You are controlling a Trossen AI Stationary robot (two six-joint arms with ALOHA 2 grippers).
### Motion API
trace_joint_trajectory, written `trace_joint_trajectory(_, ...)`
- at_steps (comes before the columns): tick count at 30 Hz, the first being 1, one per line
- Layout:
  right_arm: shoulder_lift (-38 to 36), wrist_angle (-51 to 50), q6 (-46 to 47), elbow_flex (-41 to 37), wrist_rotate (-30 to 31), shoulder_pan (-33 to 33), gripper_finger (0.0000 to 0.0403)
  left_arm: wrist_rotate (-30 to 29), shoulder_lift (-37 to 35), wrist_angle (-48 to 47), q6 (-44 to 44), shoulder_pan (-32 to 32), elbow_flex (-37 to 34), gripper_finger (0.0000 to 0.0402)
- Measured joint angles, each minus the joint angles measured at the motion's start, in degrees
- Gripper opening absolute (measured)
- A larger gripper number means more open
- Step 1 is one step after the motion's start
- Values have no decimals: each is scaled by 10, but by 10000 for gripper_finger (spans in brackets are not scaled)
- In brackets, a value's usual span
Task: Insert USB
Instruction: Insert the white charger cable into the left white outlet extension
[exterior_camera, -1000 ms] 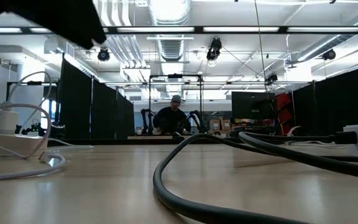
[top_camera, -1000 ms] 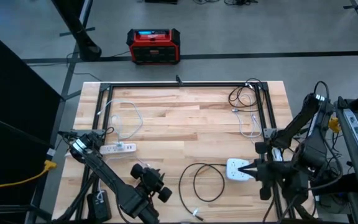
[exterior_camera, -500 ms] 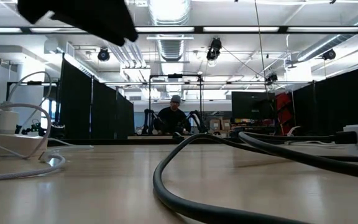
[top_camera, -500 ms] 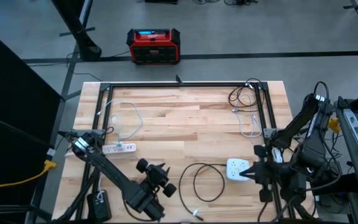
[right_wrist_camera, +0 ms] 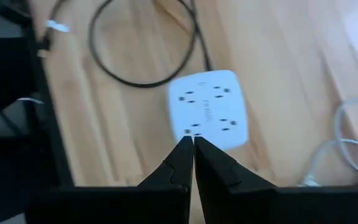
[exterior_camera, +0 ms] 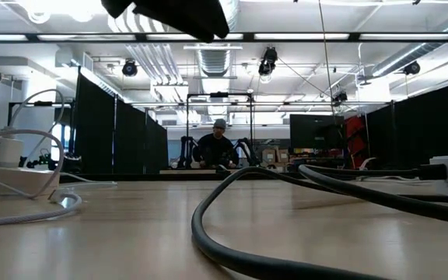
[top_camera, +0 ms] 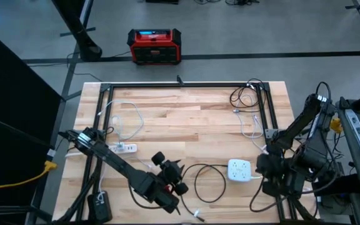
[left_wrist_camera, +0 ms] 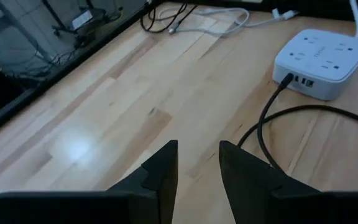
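I look at the table (top_camera: 186, 125) as a clock face seen from above, with twelve at the far edge. The white power hub (top_camera: 239, 169) lies at about four o'clock, flat on the wood. In my left wrist view a black cable (left_wrist_camera: 272, 118) has its plug already seated in a USB port on the side of the hub, and the rest of this cable makes a loop (top_camera: 210, 182) at about five o'clock. So I judge that the insertion itself is done, or nearly done, and my right gripper is still at work by the hub.

My right gripper (top_camera: 262, 170) is just beside the hub, on its three o'clock side, well above the table edge. Its fingers (right_wrist_camera: 185, 163) are pressed together with nothing between them; in its wrist view the tips point at the hub (right_wrist_camera: 211, 111) but they do not touch it. My left gripper (top_camera: 175, 178) hovers at about six o'clock, near the cable loop. Its fingers (left_wrist_camera: 160, 171) stand a little apart and I see nothing pinched between them, only bare wood.

A second white power strip (top_camera: 119, 149) lies at nine o'clock, well apart from the work.

For the next move I think the plug must be checked: if it sits fully in the port, the work at the hub can go on; if not, one gripper must hold the hub steady while the other pushes the plug straight in.
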Motion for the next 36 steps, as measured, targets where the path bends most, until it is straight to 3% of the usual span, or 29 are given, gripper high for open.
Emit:
trace_joint_trajectory(7, 22, -15, -72, -1, -12, -51, 0, -2, -24, 7, 36, -5, 0, 105)
trace_joint_trajectory(17, 92, -66, -271, -4, -103, -281, 0, 2, -27, 7, 36, -7, 0, 105)
trace_joint_trajectory(23, 106, -71, -348, -37, -158, -358, 6, 5, -27, -10, 49, -25, 0, 105)
trace_joint_trajectory(36, 123, -32, -333, -215, -226, -434, 173, -71, -27, -49, 12, -59, -20, 105)
